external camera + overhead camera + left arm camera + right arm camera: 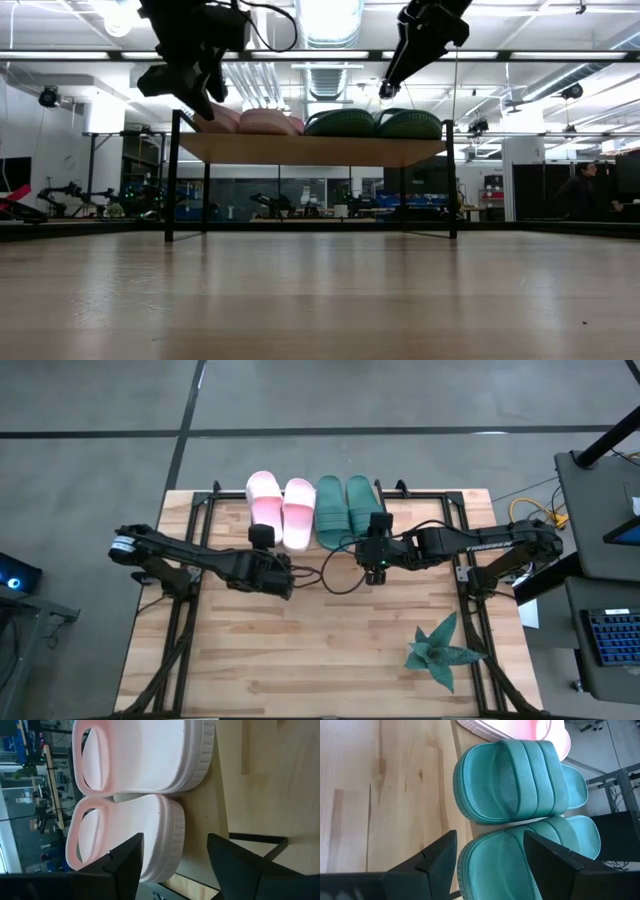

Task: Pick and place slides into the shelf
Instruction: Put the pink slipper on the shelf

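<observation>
Apparently I'm nearly done: both pink slides (280,508) and both green slides (346,506) sit side by side on the shelf (310,150), upper centre of the frame. Left gripper (285,572) and right gripper (378,567) hang released, holding nothing.

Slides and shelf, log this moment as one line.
pink slides: on shelf | green slides: on shelf | left end effector: open, empty | right end effector: open, empty

Four slides (308,508) sit side by side on the shelf (310,150).
</observation>
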